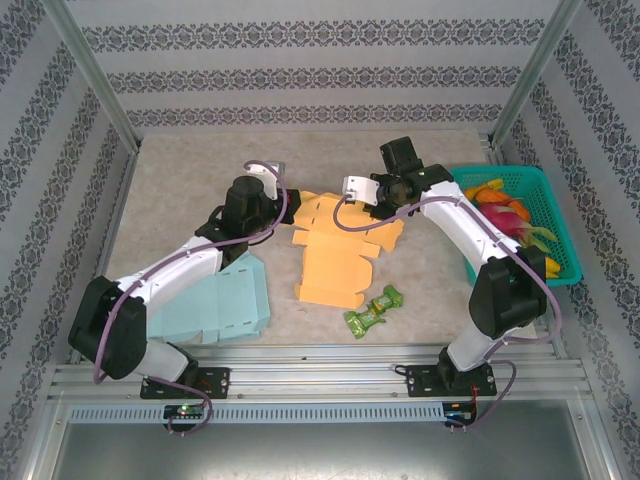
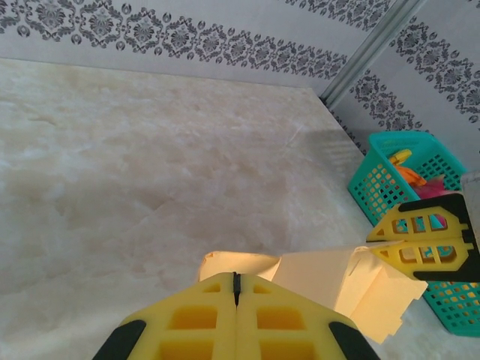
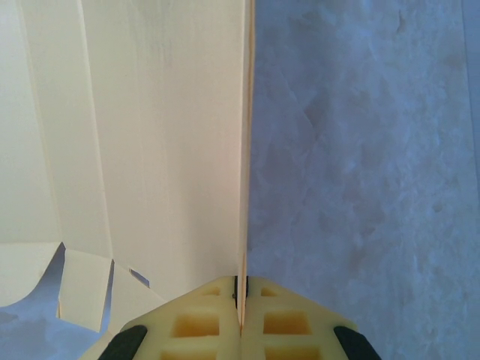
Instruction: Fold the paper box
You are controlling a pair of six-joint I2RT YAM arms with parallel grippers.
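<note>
Tabletop [image 1: 180, 180] of pale mottled stone, seen from above, with two robot arms bolted at its near edge. Closest to the bases lie a crumpled green wrapper [image 1: 372, 312], right of centre, and a flat light-blue paper sheet [image 1: 215, 305] on the left, partly under the left arm.

Just beyond them, near the middle of the table, lies the paper box [image 1: 335, 262]. It is an orange-yellow cut-out, mostly unfolded, with its scalloped flaps pointing away from the arms. Both arms reach in over its far end from either side.

The right gripper [image 3: 241, 300] has its yellow fingers pressed together on a thin edge of the box. From its wrist camera that panel stands upright, running straight away from the fingertips.

The left gripper [image 2: 236, 292] is nearly closed, its fingertips right at a curled cream flap of the box. Whether the flap is pinched between them cannot be told. From this wrist camera the right gripper's fingers sit on the opposite end of the same raised panel.

Farther right stands a teal plastic basket [image 1: 500, 172] holding colourful items [image 1: 500, 212]. Patterned wallpaper closes off the back.
</note>
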